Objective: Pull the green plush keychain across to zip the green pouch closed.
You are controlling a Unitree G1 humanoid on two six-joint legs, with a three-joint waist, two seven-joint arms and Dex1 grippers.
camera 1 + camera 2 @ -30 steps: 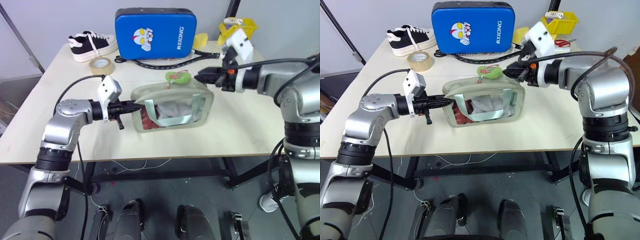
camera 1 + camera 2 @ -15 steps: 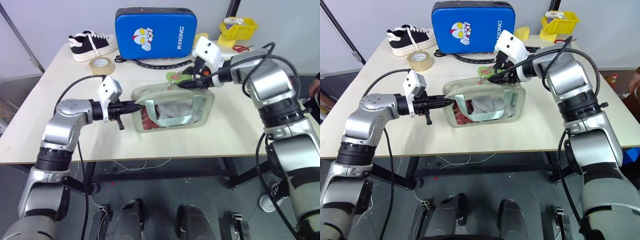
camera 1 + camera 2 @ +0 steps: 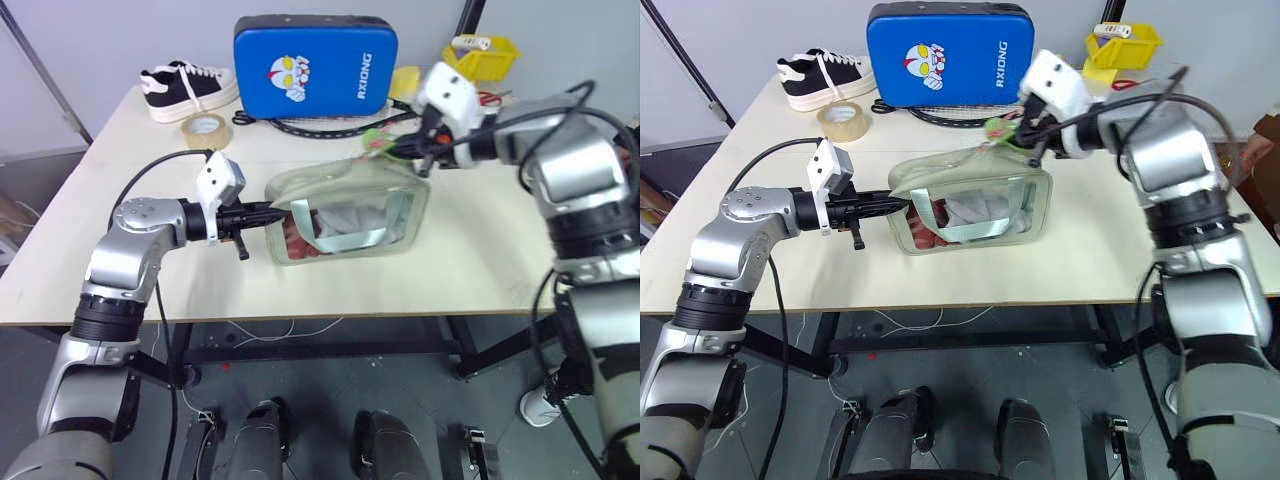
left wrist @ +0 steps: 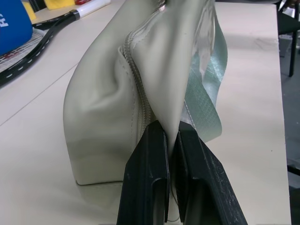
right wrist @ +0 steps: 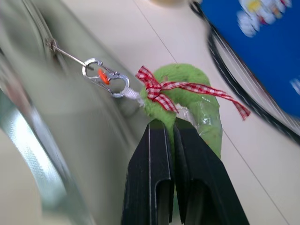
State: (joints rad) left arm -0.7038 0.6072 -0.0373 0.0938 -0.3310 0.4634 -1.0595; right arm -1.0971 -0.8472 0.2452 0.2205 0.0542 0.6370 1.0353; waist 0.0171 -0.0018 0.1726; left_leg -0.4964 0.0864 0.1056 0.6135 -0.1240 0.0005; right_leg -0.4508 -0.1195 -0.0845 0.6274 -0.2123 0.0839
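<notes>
Left pincer (image 3: pixel 262 215), clenched on the 9 o'clock end of the green pouch (image 3: pixel 345 215), anchors it at mid-desk (image 3: pixel 120 250); at the pouch's 1 o'clock corner the right pincer (image 3: pixel 392 152) is clamped on the green plush keychain (image 5: pixel 197 110), whose clip and thin link run taut to the zipper. Step in hand, by judgement: the pull itself. The next move calls for a level draw along the zipper line while the left grip resists, lest the pouch slide or the plush slip
</notes>
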